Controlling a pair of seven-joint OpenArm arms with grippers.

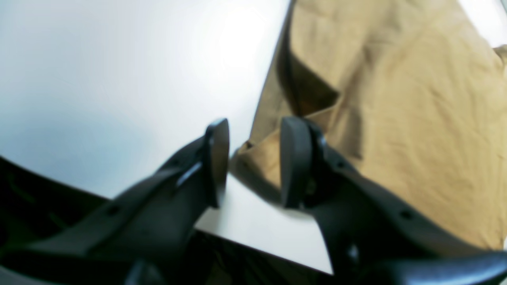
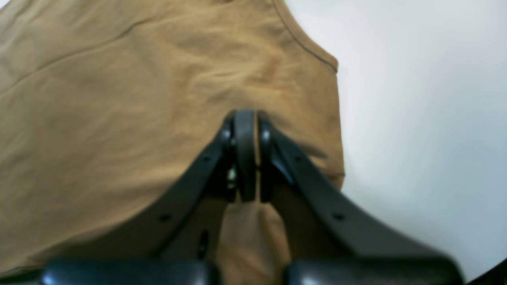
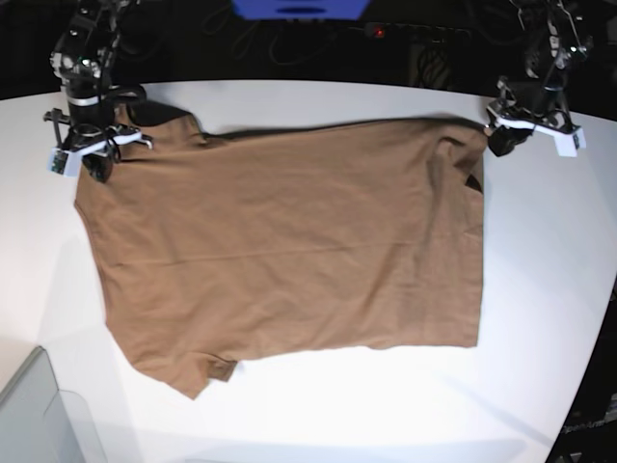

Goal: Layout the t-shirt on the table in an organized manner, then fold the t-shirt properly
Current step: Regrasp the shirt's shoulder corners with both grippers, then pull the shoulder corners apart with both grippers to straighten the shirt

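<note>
The brown t-shirt lies spread flat on the white table, with one sleeve at the near left. My right gripper is shut on a fold of the shirt near its hem edge; in the base view it is at the shirt's far left corner. My left gripper is open, raised over the table, with a corner of the shirt lying between its fingers. In the base view it is at the shirt's far right corner.
The corner of a grey translucent bin sits at the near left of the table. The table's curved edge runs down the right side. Dark floor and cables lie beyond the far edge.
</note>
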